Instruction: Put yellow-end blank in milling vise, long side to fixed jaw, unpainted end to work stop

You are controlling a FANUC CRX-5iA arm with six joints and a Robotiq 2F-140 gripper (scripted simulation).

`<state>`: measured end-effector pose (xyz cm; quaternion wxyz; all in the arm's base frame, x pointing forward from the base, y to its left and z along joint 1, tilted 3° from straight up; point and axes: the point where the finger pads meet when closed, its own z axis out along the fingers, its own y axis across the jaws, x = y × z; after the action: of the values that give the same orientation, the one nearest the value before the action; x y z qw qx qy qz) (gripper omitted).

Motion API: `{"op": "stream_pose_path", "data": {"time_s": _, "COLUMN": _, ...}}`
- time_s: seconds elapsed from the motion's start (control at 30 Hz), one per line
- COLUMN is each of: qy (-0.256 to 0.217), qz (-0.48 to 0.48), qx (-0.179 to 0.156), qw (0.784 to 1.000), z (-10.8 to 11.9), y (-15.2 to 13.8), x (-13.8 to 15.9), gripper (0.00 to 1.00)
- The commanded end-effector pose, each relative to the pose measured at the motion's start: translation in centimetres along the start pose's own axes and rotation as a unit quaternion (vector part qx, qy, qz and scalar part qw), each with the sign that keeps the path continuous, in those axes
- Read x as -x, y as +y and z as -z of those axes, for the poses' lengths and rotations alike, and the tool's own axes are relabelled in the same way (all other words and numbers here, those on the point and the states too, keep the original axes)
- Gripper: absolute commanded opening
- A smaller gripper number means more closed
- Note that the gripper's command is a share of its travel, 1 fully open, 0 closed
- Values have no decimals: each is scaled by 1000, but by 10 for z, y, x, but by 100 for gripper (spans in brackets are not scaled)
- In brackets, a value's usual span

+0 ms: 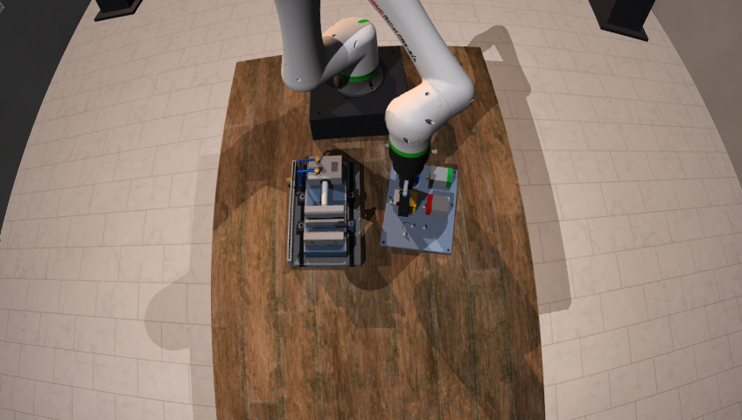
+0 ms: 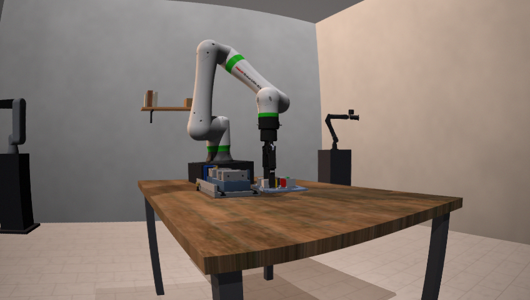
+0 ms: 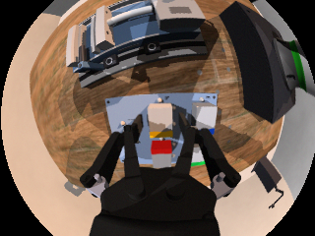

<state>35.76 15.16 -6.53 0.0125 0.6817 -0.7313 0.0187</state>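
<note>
The blank with the yellow end lies on the blue-grey plate, to the right of the milling vise. My gripper is low over the plate. It is open, with one finger on each side of this blank. In the wrist view the blank sits between the two fingers, with a gap on each side. The vise's hosed end is at the back. The fixed jaw is at the front, and the space between the jaws holds no blank.
A red-ended blank lies just right of my fingers. A green-ended blank is behind it. Another blank lies beside my right finger. Small pins stand on the plate's front half. The robot base is behind.
</note>
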Motion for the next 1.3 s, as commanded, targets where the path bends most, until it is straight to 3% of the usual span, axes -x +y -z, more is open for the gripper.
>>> {"op": "stream_pose_path", "data": {"time_s": 0.0, "qy": 0, "qz": 0, "qx": -1, "qw": 1000, "z": 1, "y": -1, "x": 0, "gripper": 54}}
{"op": "stream_pose_path", "data": {"time_s": 1.27, "qy": 0, "qz": 0, "qx": -1, "qw": 1000, "z": 10, "y": 0, "x": 0, "gripper": 54}}
